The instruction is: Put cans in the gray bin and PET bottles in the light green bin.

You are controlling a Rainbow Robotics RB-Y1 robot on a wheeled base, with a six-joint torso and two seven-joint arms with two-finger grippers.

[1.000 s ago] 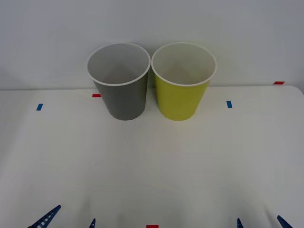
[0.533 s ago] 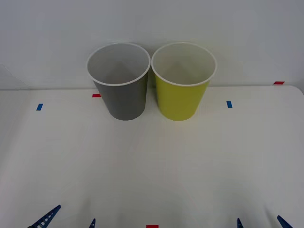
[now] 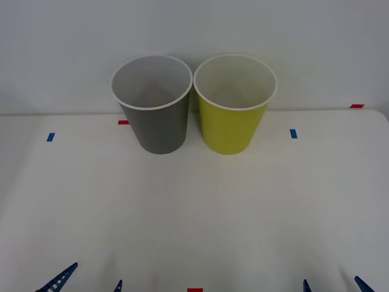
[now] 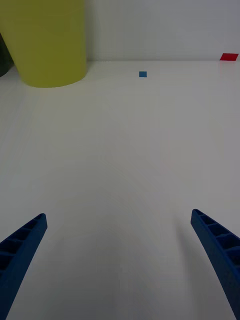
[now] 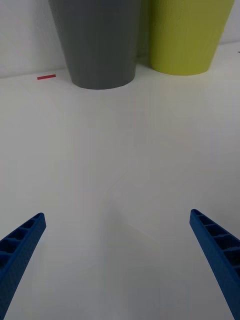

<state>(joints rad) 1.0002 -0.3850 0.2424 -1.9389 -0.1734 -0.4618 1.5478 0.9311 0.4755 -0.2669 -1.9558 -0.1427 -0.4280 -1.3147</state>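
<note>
Inspection of my station. The gray bin [image 3: 153, 103] stands upright at the far middle of the tabletop [image 3: 194, 213], with the light green bin [image 3: 234, 103] just beside it on my right; their rims look close to touching, though I cannot tell whether they do. Both show white insides, and I can make out nothing lying in either.

My left claw [image 3: 88, 281] sits low at the near edge of the tabletop, spread wide and holding nothing; the gray bin lies ahead of it. My right claw [image 3: 331, 285] sits at the near edge on the other side, likewise spread wide and empty, with the light green bin ahead and toward the middle. Small blue and red tape marks [image 3: 293, 133] lie flat on the surface.

No can or bottle is on the tabletop between the claws and the bins, so there is nothing here for me to take hold of yet.

Judgement on handling, should such items arrive: a small drink can would likely be light, thin-walled and smooth, prone to denting under a hard squeeze; I would take it across the middle of its body with moderate pressure. A plastic bottle would probably be light and springy, best gripped mid-body. The bins themselves look light and tapered, so a nudge at the rim could tip them; drops should be made from above the opening without contact.
</note>
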